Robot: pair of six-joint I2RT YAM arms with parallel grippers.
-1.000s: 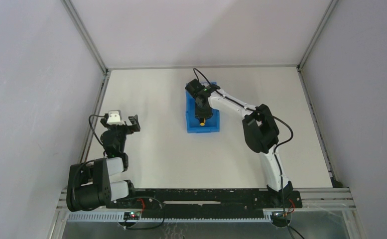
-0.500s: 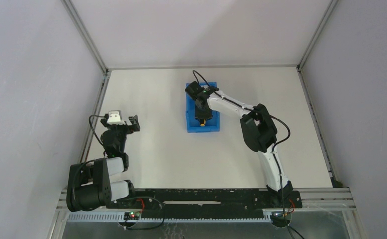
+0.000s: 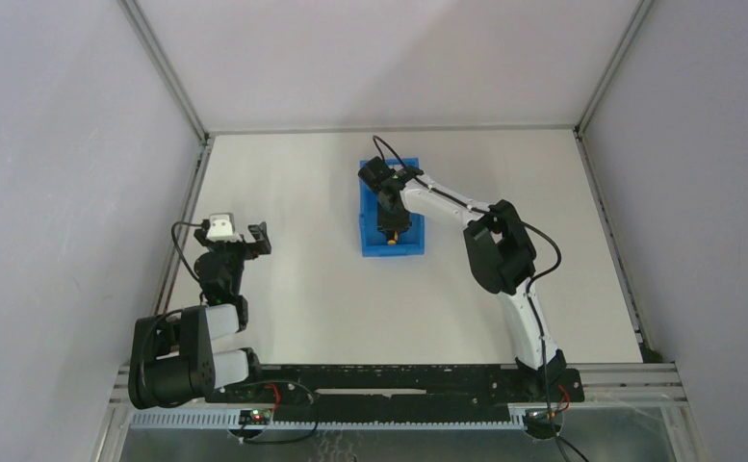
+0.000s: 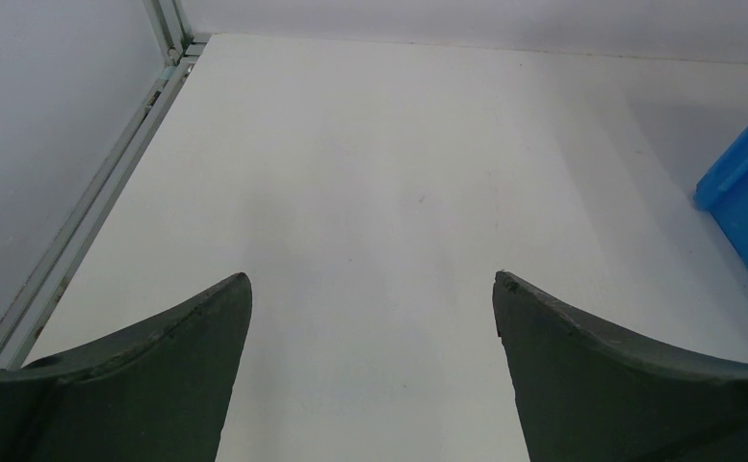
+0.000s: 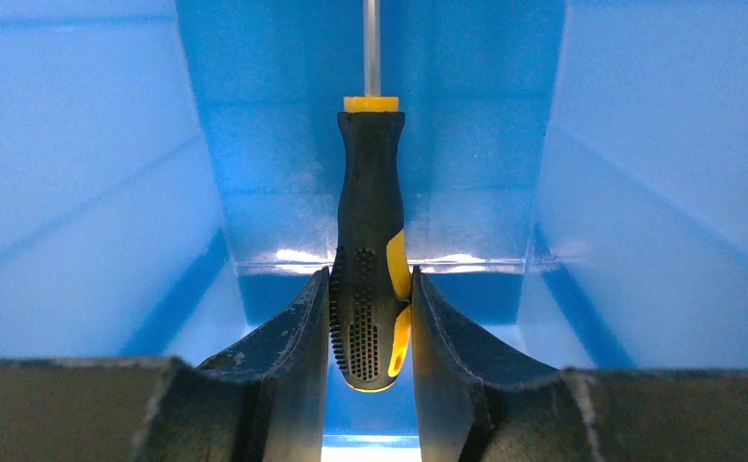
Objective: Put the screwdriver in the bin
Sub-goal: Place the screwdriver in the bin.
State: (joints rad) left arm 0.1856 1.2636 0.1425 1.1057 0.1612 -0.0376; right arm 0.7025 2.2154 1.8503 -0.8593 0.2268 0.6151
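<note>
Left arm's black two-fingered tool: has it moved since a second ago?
No. The left tool stays beside the same stretch of the grey metal rail.

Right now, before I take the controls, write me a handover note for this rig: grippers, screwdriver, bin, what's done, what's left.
Right gripper: shut on the black-and-yellow handle of the screwdriver, lowered inside the blue bin.
Left gripper: open, holding nothing, over the white table, off to the bin's left.
Screwdriver: held between the bin's walls, shaft pointing at the end wall; whether it touches the floor cannot be told.
Done: pickup and carry into the bin.
Left: open the right jaws to release it, then lift that arm out.
</note>
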